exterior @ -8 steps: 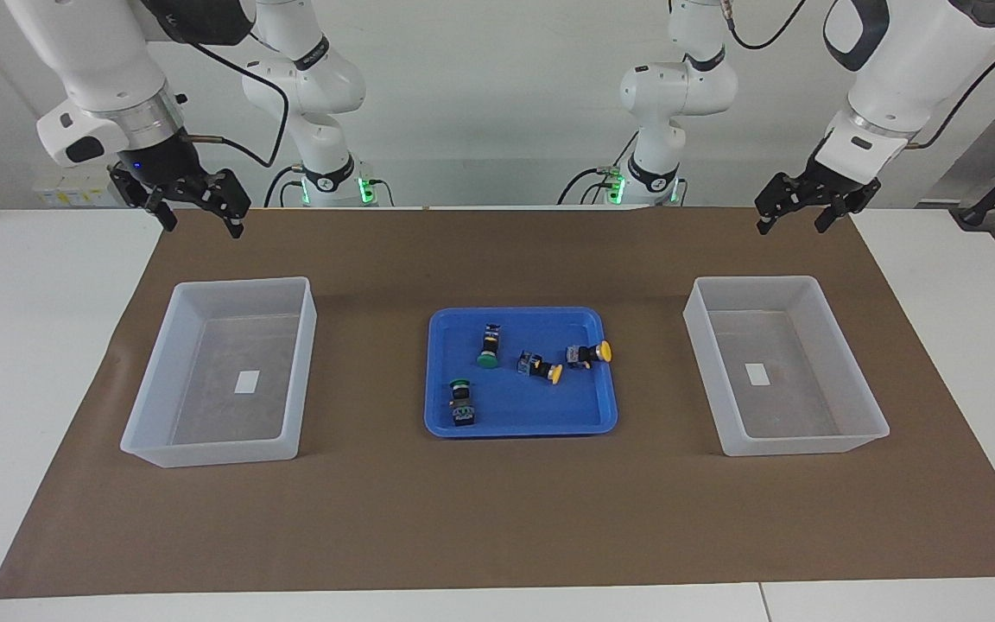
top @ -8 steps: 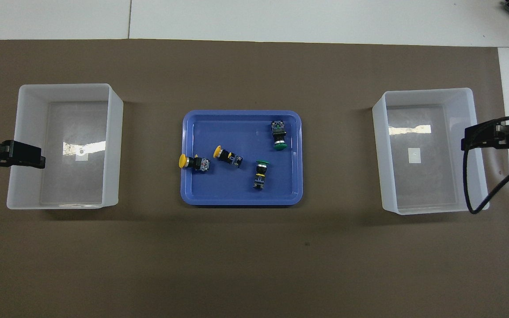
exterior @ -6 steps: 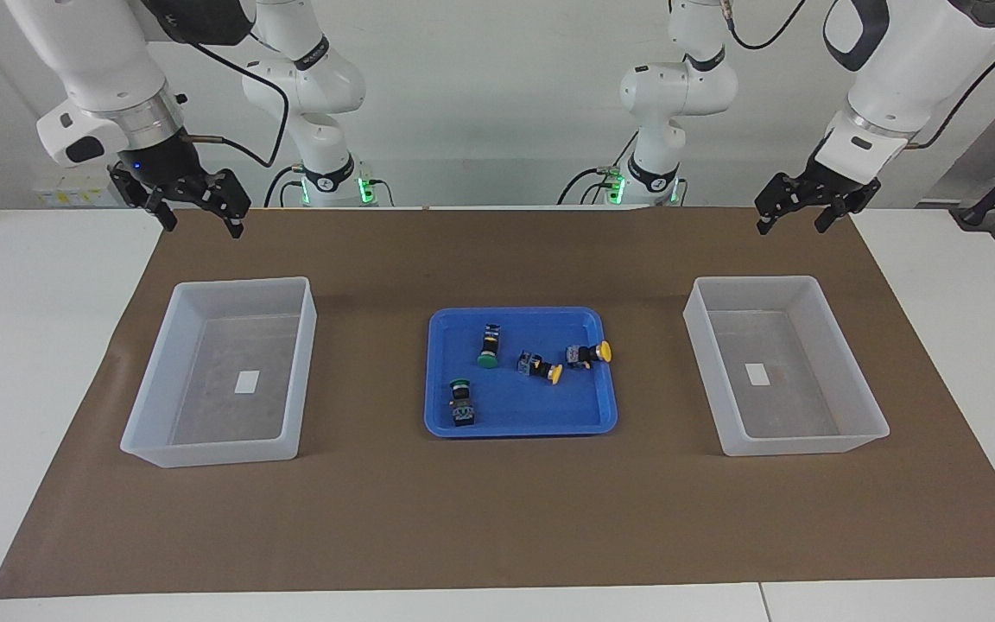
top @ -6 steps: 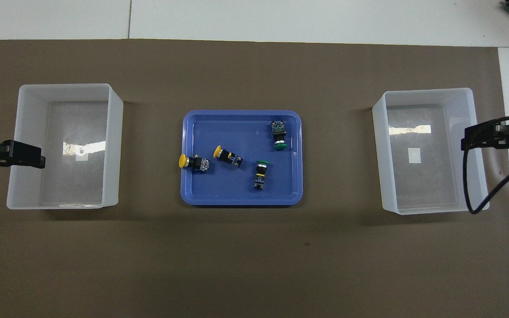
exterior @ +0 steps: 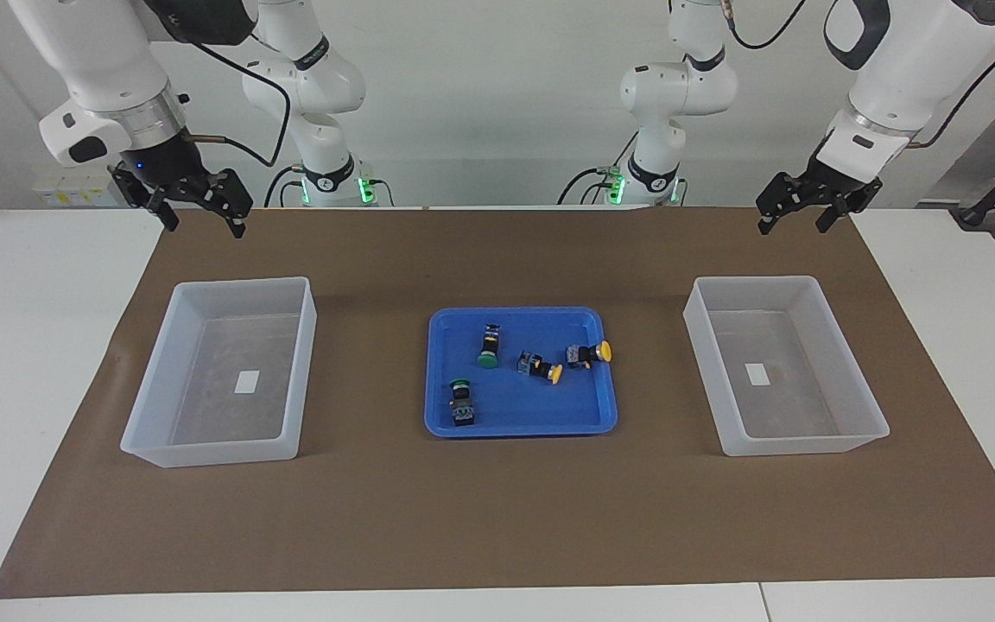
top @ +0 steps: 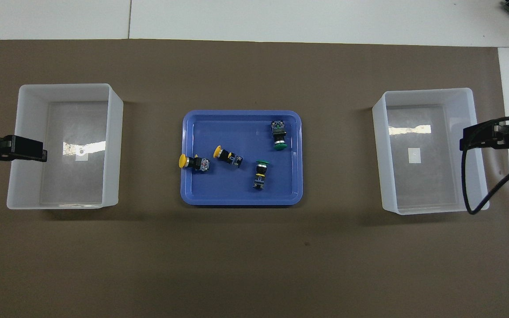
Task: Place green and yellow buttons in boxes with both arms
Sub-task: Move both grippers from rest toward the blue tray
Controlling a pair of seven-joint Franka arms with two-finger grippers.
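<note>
Two green buttons (exterior: 487,345) (exterior: 461,403) and two yellow buttons (exterior: 541,368) (exterior: 589,353) lie on their sides in the blue tray (exterior: 515,312). One yellow cap (top: 183,160) pokes over the tray's rim toward the left arm's end. A translucent white box (exterior: 757,280) stands at the left arm's end and another box (exterior: 238,281) at the right arm's end, each holding only a white label. My left gripper (exterior: 791,226) hangs open and empty, high above the outer wall of its box (top: 64,86). My right gripper (exterior: 204,225) hangs likewise, open and empty, by its box (top: 427,90).
A brown mat (exterior: 497,518) covers most of the white table (exterior: 31,345). A black cable (top: 469,185) loops down from the right wrist over the outer wall of the box at that end. Both arm bases (exterior: 329,177) (exterior: 657,173) stand at the table's robot edge.
Both grippers have drifted very slightly while staying raised and open. The buttons, tray and boxes have not moved.
</note>
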